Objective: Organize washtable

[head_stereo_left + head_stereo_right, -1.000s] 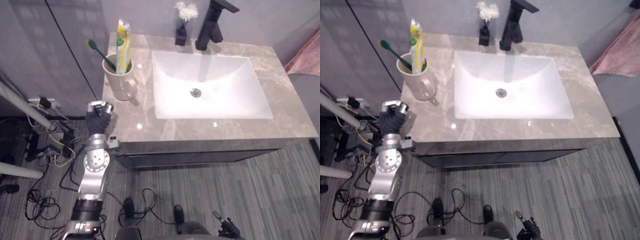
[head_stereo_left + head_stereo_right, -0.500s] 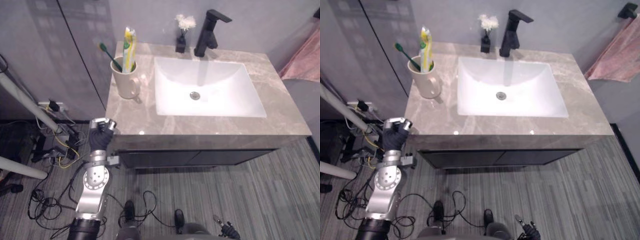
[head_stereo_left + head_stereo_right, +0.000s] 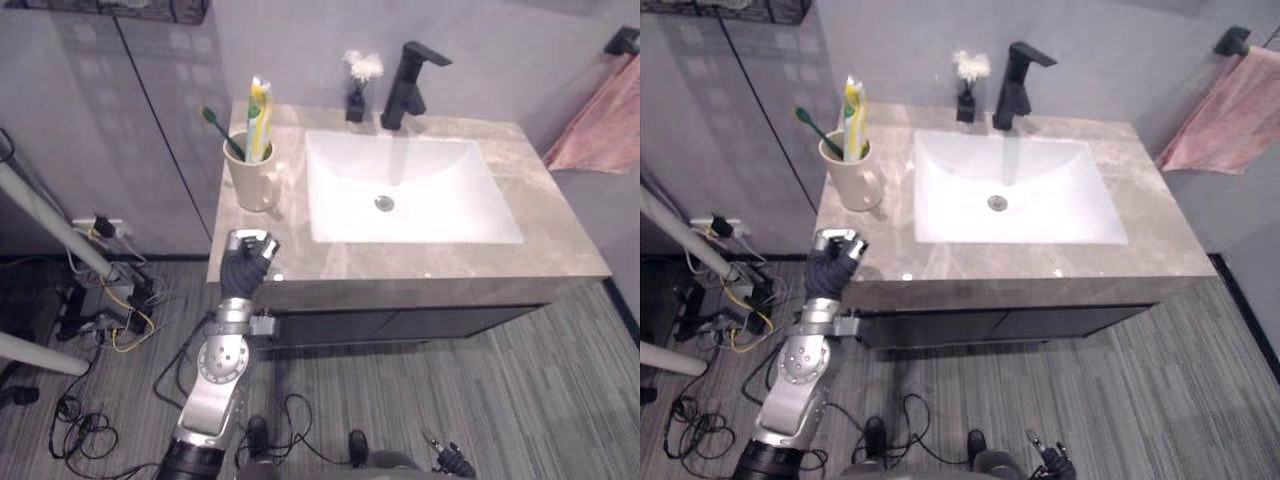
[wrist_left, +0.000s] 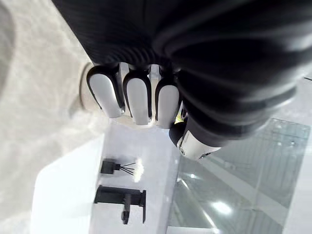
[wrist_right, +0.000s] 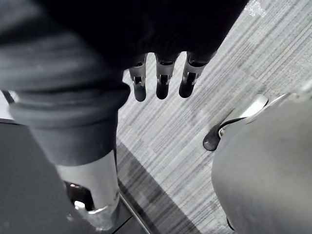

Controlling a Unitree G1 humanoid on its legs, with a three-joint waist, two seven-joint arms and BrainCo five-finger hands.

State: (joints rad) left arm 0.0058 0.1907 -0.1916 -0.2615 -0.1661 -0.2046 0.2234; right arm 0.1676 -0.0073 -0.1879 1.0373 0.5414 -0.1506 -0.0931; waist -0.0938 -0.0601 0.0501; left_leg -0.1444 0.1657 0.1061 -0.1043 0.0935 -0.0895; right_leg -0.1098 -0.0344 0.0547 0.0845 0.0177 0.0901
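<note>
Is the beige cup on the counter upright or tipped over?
Upright. The cup stands on its base on the counter, mouth up, with the green toothbrush and the yellow tube sticking out of it.

The grey marble table (image 3: 560,250) has a white rectangular sink (image 3: 450,190) set into its middle. Left of the sink, a cream cup (image 3: 252,182) stands upright near the table's edge. Behind the sink, by the wall, stand a black tap (image 3: 405,85) and, just left of it, a small dark vase (image 3: 355,103) of white flowers.
</note>
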